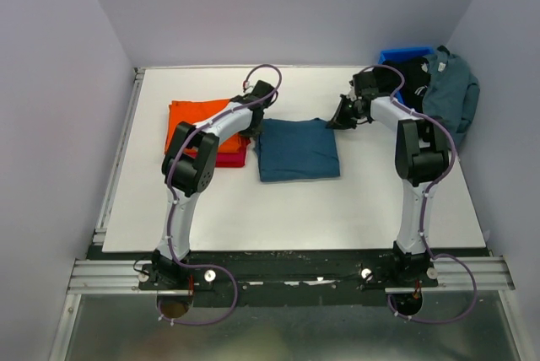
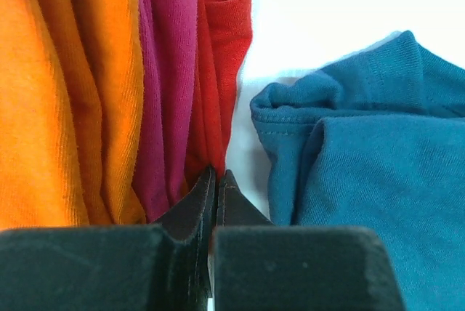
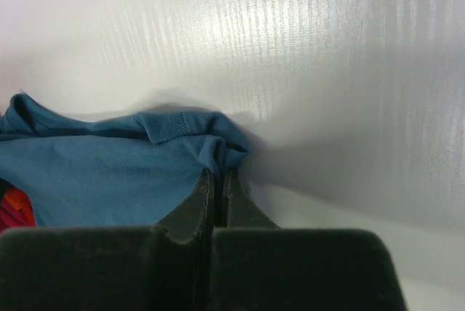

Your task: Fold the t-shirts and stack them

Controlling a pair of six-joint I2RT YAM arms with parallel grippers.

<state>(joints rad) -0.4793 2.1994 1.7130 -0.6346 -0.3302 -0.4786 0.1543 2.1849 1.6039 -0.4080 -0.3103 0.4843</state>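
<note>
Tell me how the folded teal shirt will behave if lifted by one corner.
Likely floppy: the teal shirt shows soft wrinkled knit edges, so it would probably drape and unfold. Probably light, being thin layers lying flat. Pushed, it may bunch like its rumpled corner.

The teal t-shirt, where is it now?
In the top view, the teal t-shirt lies mid-table, just right of the orange t-shirt and red t-shirt.

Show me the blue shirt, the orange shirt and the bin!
blue shirt [image 1: 297, 152], top view, middle of the folded cloth
orange shirt [image 1: 190, 118], top view, its bare left part
bin [image 1: 391, 55], top view, its blue rim
</note>
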